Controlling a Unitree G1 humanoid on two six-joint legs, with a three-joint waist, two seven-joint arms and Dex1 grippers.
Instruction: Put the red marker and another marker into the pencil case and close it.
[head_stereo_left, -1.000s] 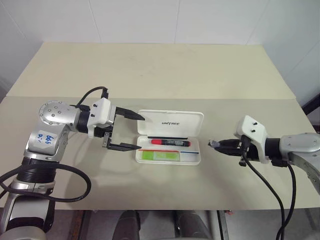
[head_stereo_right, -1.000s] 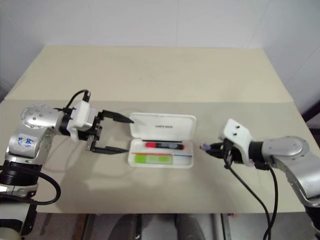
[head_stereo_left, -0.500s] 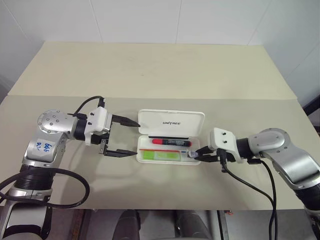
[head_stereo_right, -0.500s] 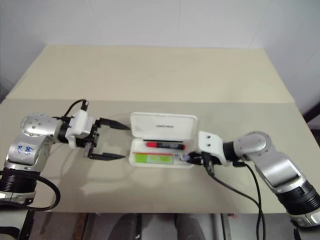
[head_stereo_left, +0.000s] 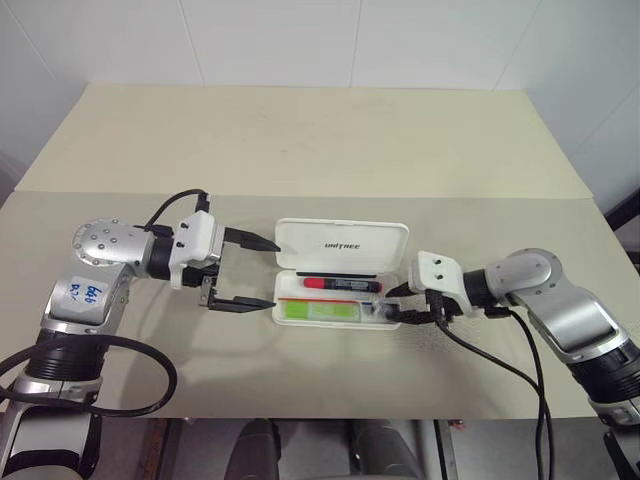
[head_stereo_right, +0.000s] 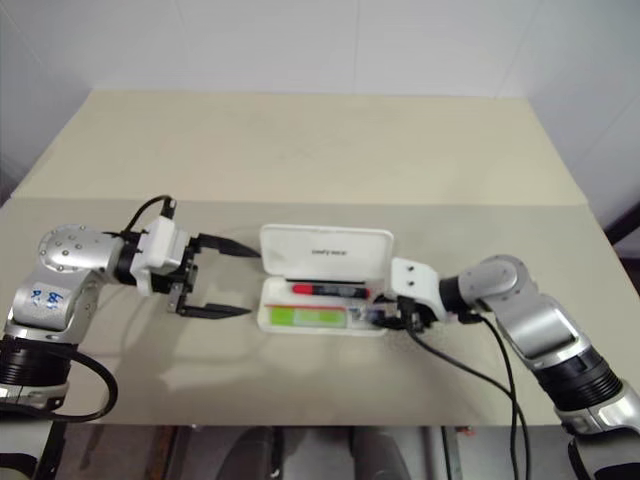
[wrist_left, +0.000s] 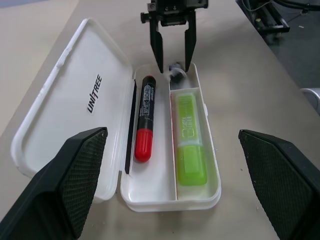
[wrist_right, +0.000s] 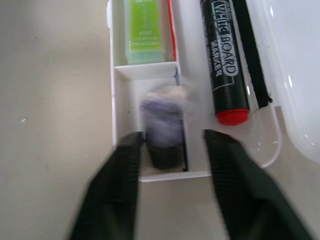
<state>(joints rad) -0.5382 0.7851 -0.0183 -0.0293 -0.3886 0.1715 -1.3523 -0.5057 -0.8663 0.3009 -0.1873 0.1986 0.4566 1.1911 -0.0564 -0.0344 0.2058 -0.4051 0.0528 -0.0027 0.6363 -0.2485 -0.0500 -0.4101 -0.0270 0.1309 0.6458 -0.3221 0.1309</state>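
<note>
The white pencil case (head_stereo_left: 342, 245) lies open at the table's middle, lid tipped back toward the far side. The red marker (head_stereo_left: 340, 284) rests in its long rear slot, black barrel with the red cap pointing left. In the front slot lies the light green marker (head_stereo_left: 320, 311). My left gripper (head_stereo_left: 273, 273) hovers open just left of the case, holding nothing. At the case's right end my right gripper (head_stereo_left: 397, 306) is open, its fingers either side of a small grey cap-like piece (wrist_right: 162, 127) lying in the small end compartment.
The beige table (head_stereo_left: 320, 150) runs wide behind the case, with a seam across it just beyond the lid. A black cable (head_stereo_left: 490, 365) hangs from my right wrist over the table's front edge.
My right gripper carried the grey piece leftward and down to the case's right end, then opened; the piece now lies in the end compartment. My left gripper moved slightly toward the front.
</note>
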